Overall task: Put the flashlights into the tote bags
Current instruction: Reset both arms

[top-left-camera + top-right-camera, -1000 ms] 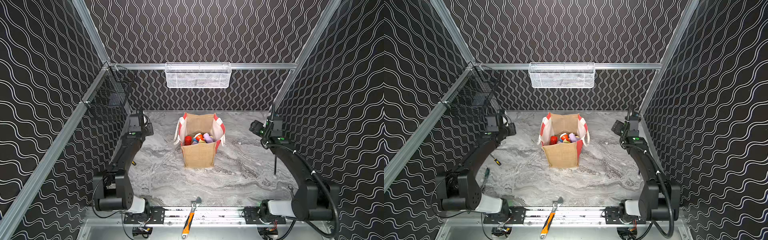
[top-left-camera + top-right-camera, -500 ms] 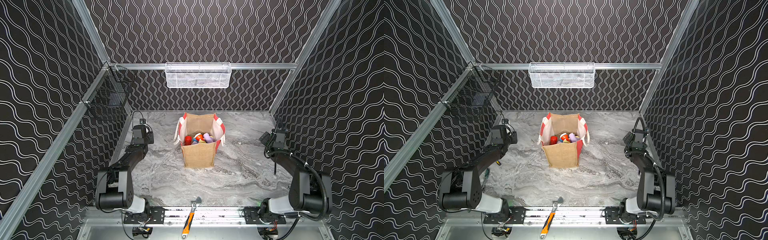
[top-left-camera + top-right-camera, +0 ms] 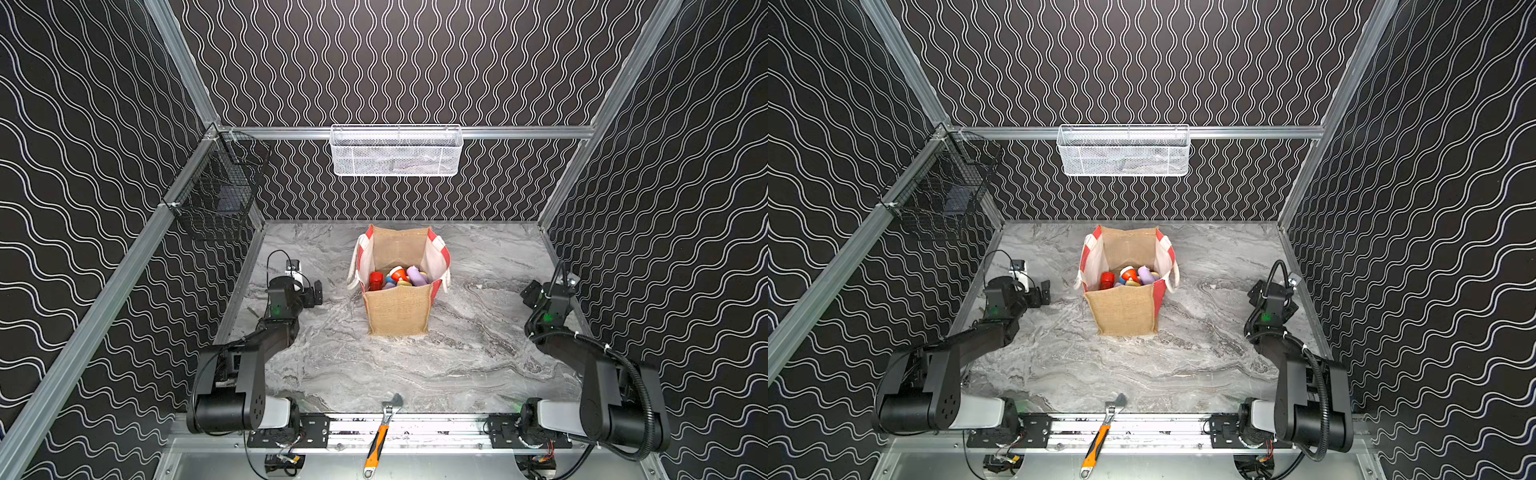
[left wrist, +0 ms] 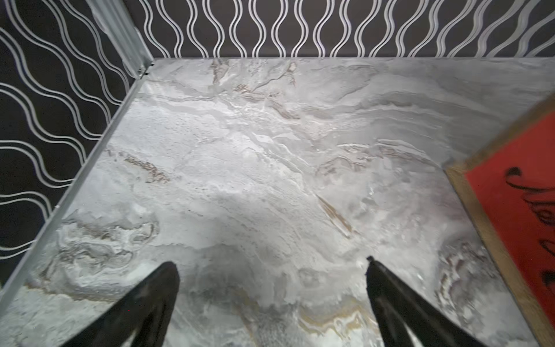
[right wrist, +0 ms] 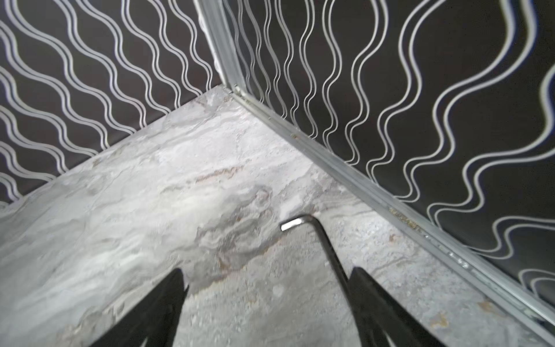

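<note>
The tan burlap tote bag [image 3: 398, 309] [image 3: 1124, 309] with red-and-white side panels stands open mid-table. Several flashlights [image 3: 400, 277] [image 3: 1130, 276], red, lilac, orange and blue, lie inside it. No flashlight shows on the table. My left gripper [image 3: 316, 293] [image 3: 1044, 292] hangs low to the left of the bag, open and empty; in the left wrist view its fingertips [image 4: 270, 267] stand wide over bare marble, beside the bag's red panel [image 4: 516, 210]. By the right wall, my right gripper [image 3: 528, 294] [image 3: 1255, 291] [image 5: 267, 276] is also open and empty.
A bent metal hex key [image 5: 300, 223] lies on the marble just past my right fingers, near the wall rail. An orange-handled wrench [image 3: 382, 432] rests on the front rail. A white mesh basket [image 3: 395, 151] hangs on the back wall, a black wire basket [image 3: 216, 195] on the left wall.
Both arms have folded down and drawn back toward the front, with the wrists now low near the side walls. The left jaws have spread wider. The bag and its contents have not moved.
</note>
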`<move>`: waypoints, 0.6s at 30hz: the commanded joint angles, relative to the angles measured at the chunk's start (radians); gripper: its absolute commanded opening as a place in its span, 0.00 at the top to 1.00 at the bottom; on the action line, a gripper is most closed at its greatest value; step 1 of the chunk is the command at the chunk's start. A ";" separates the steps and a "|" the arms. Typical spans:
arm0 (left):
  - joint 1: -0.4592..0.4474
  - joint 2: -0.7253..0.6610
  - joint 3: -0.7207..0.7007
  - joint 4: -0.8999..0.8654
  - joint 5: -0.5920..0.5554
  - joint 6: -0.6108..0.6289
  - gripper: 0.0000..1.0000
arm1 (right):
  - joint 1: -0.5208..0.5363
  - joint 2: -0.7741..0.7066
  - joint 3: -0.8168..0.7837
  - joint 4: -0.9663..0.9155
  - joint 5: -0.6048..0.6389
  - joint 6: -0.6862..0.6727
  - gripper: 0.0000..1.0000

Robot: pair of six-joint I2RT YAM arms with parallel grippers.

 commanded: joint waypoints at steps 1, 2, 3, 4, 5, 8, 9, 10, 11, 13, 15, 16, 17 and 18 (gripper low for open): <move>0.000 -0.020 -0.058 0.265 0.027 0.018 0.01 | 0.003 -0.007 -0.089 0.297 -0.095 -0.076 0.13; 0.001 -0.017 -0.074 0.305 0.021 0.015 0.01 | 0.003 -0.001 -0.104 0.330 -0.098 -0.082 0.13; 0.001 -0.012 -0.077 0.307 0.012 0.013 0.01 | 0.006 0.007 -0.103 0.331 -0.105 -0.087 0.13; 0.000 0.004 -0.080 0.328 0.020 0.016 0.01 | 0.011 0.018 -0.097 0.321 -0.121 -0.096 0.13; 0.000 0.023 -0.079 0.349 0.036 0.022 0.01 | 0.025 0.029 -0.093 0.323 -0.122 -0.113 0.13; -0.016 0.054 -0.099 0.409 0.035 0.043 0.01 | 0.104 0.070 -0.124 0.434 -0.088 -0.193 0.13; -0.019 0.062 -0.109 0.436 0.029 0.041 0.01 | 0.134 0.095 -0.142 0.493 -0.072 -0.221 0.13; -0.019 0.070 -0.115 0.460 0.033 0.042 0.01 | 0.160 0.125 -0.161 0.572 -0.057 -0.253 0.13; -0.020 0.077 -0.125 0.480 0.037 0.045 0.01 | 0.186 0.165 -0.185 0.681 -0.050 -0.298 0.13; -0.022 0.098 -0.135 0.510 0.048 0.053 0.01 | 0.192 0.177 -0.205 0.692 -0.041 -0.283 0.12; -0.021 0.113 -0.144 0.546 0.060 0.059 0.01 | 0.198 0.194 -0.212 0.725 -0.053 -0.302 0.11; -0.022 0.106 -0.134 0.513 0.049 0.057 0.01 | 0.199 0.229 -0.214 0.791 -0.067 -0.321 0.10; -0.022 0.116 -0.127 0.518 0.032 0.053 0.01 | 0.199 0.247 -0.212 0.815 -0.065 -0.326 0.08; -0.022 0.113 -0.122 0.495 0.027 0.057 0.01 | 0.197 0.224 -0.198 0.728 -0.063 -0.305 0.06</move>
